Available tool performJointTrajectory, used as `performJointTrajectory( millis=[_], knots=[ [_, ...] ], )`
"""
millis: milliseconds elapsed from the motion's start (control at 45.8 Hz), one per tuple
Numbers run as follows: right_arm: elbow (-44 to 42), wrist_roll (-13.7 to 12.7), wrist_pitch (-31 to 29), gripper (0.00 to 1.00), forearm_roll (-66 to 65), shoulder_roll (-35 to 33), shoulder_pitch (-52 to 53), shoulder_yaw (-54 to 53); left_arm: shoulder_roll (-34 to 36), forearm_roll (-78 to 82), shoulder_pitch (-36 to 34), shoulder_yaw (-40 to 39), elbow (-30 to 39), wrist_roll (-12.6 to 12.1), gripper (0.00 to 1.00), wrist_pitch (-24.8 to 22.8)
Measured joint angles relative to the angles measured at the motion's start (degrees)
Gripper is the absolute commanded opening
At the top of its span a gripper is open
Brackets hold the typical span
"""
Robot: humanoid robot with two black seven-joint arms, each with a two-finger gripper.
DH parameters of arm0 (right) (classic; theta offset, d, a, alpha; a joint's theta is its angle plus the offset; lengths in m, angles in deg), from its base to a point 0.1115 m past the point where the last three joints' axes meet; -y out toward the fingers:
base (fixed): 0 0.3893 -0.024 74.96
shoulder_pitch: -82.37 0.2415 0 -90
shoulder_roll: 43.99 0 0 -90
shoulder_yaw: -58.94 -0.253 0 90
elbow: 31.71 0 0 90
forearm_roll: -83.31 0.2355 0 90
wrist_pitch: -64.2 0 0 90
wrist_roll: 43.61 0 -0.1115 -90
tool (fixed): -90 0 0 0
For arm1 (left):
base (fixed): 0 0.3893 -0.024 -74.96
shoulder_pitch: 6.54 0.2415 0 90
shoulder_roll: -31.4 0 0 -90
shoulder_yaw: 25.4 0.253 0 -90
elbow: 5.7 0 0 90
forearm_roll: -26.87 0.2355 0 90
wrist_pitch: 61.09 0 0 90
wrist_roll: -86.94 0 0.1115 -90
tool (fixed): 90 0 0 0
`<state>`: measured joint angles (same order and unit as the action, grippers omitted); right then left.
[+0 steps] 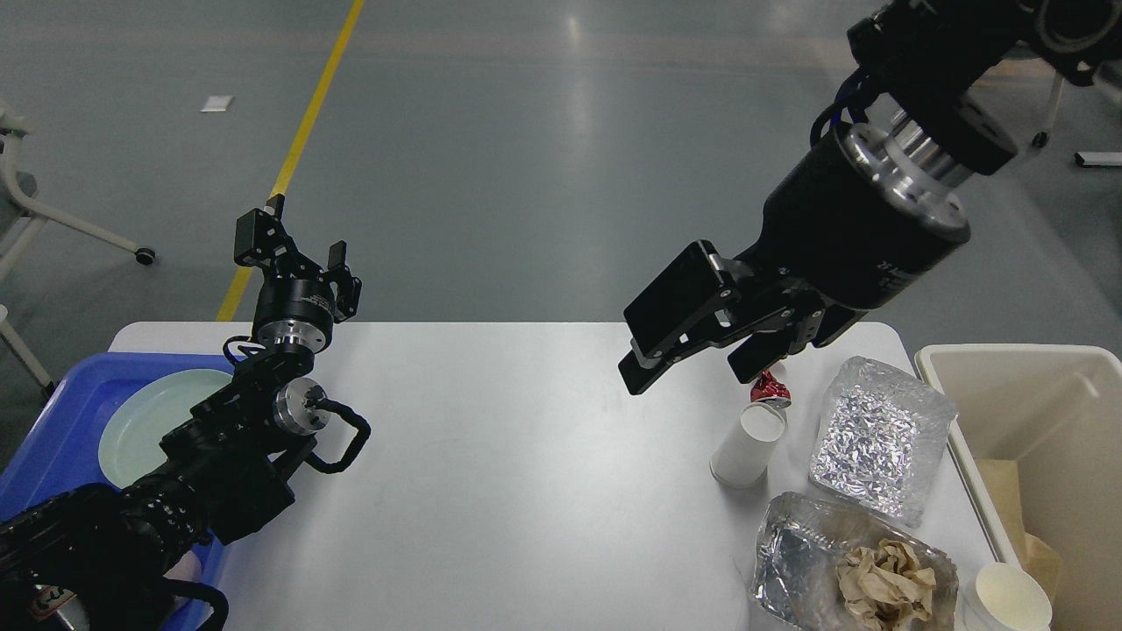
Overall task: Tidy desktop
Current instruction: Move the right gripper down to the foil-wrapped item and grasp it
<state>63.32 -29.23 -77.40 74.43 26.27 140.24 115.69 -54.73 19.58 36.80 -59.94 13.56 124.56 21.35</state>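
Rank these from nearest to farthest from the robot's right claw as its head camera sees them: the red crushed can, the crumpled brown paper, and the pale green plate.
From the right gripper:
1. Red crushed can, just beside its right-hand finger.
2. Crumpled brown paper, in the foil tray at the near right corner.
3. Pale green plate, in the blue tray on the far left.
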Motion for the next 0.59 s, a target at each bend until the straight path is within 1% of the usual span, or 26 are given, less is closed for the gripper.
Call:
performJointTrajectory(
  millis=[109,262,590],
  knots=[
    [0.0,-0.1,5.4,0.99,-0.3,2.1,-4.4,2.6,0.0,0.0,0.0,0.0,0.0,0.0,1.0,0.0],
    [-0.3,-0.1,16.5,0.99,-0.4,6.0,-11.8,7.8,0.0,0.0,0.0,0.0,0.0,0.0,1.0,0.0],
    [-1.0,-0.3,36.8,0.99,-0.6,13.6,-27.7,16.4,0.0,0.0,0.0,0.0,0.0,0.0,1.0,0.0]
  ],
)
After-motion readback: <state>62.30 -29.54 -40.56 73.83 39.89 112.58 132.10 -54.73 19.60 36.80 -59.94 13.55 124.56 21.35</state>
